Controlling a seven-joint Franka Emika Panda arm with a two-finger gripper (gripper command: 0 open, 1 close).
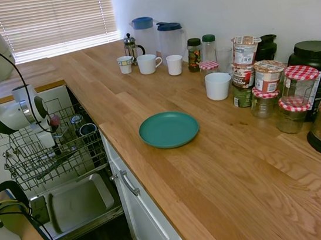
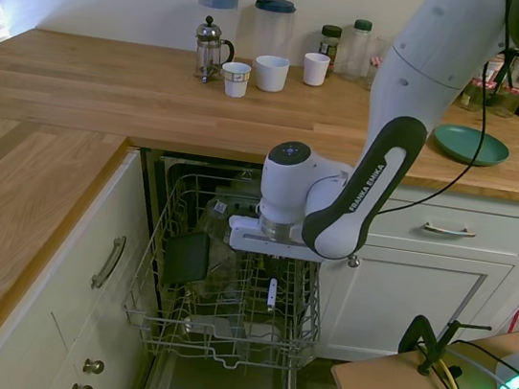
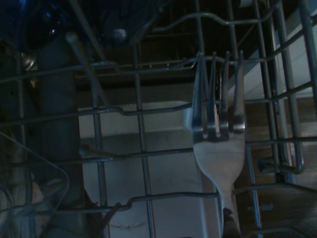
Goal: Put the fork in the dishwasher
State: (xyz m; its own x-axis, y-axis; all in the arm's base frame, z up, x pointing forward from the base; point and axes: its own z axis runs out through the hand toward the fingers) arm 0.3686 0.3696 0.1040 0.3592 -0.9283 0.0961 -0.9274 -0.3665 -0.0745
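Fork (image 3: 218, 148) hangs tines-down inside the dishwasher rack (image 2: 289, 339), seemingly clamped by the gripper (image 2: 272, 283); next move is probably releasing it there.

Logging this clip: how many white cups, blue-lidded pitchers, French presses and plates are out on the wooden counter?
white cups: 4
blue-lidded pitchers: 2
French press: 1
teal plate: 1
Total: 8
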